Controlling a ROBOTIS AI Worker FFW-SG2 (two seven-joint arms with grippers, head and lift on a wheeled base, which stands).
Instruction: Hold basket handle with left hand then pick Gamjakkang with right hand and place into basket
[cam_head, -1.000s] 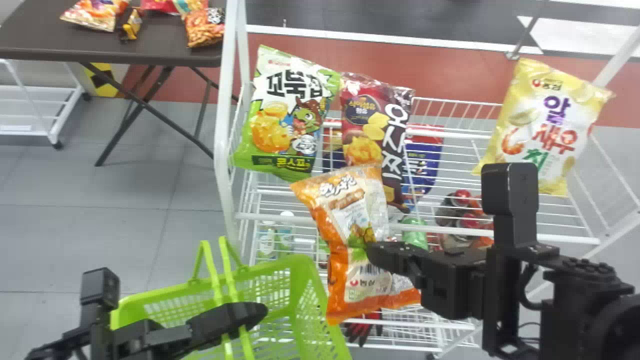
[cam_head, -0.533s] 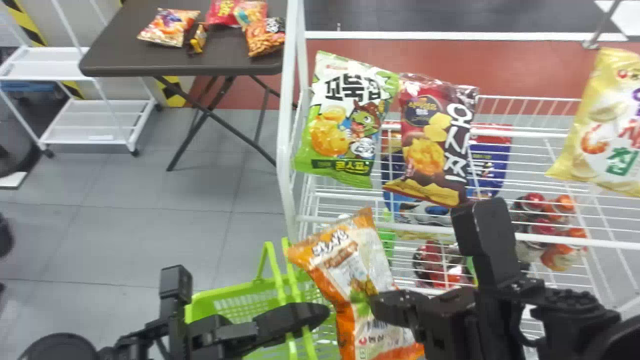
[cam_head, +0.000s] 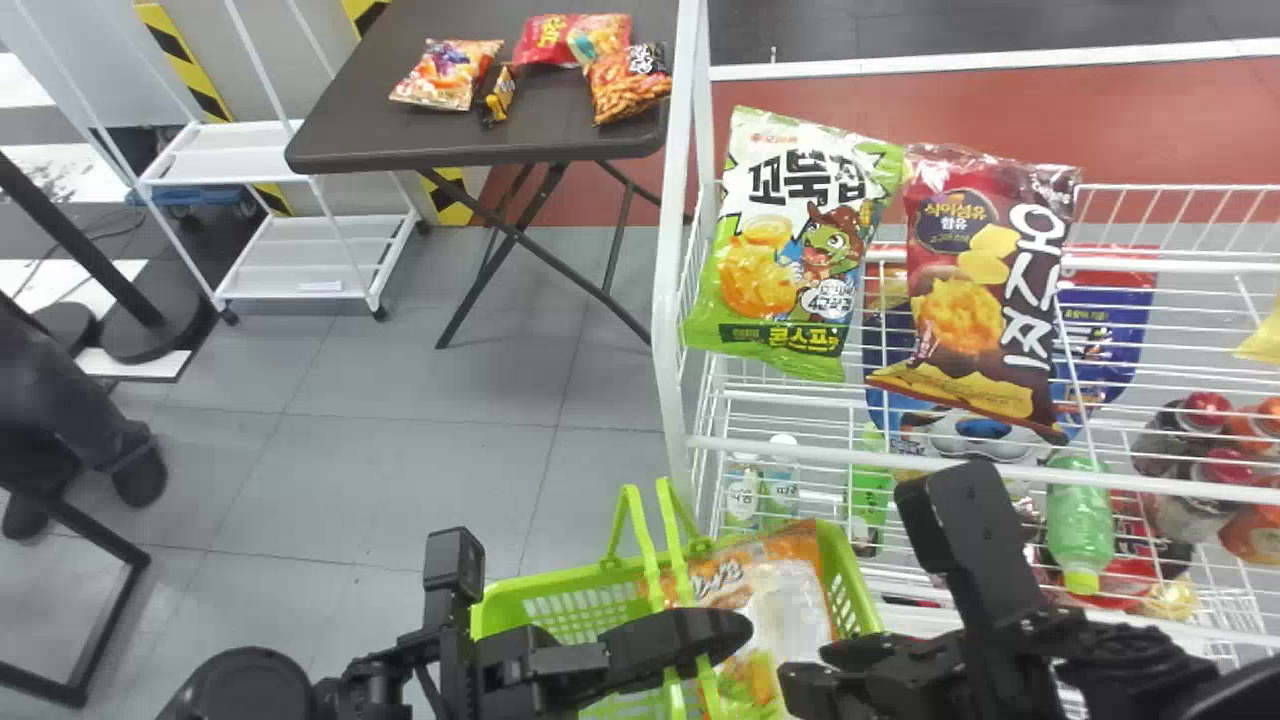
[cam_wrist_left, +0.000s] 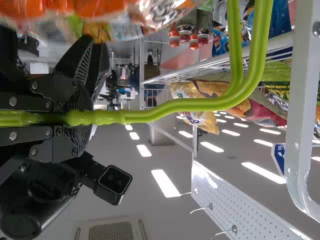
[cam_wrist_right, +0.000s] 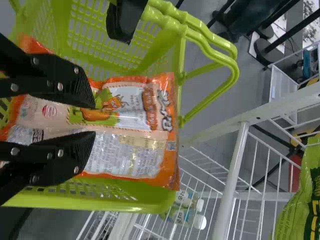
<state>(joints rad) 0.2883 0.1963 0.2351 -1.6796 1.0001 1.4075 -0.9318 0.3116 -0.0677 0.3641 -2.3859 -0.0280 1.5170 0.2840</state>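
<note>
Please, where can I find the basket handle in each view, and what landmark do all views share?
Head view: lower middle, basket handle in the left pincer.
Left wrist view: from left edge, curving to top edge.
Right wrist view: top, right of centre.
Shared landmark: white rack, also and.

The orange-and-white snack bag (cam_head: 785, 605) sits in the green basket's mouth (cam_head: 560, 608).
</note>
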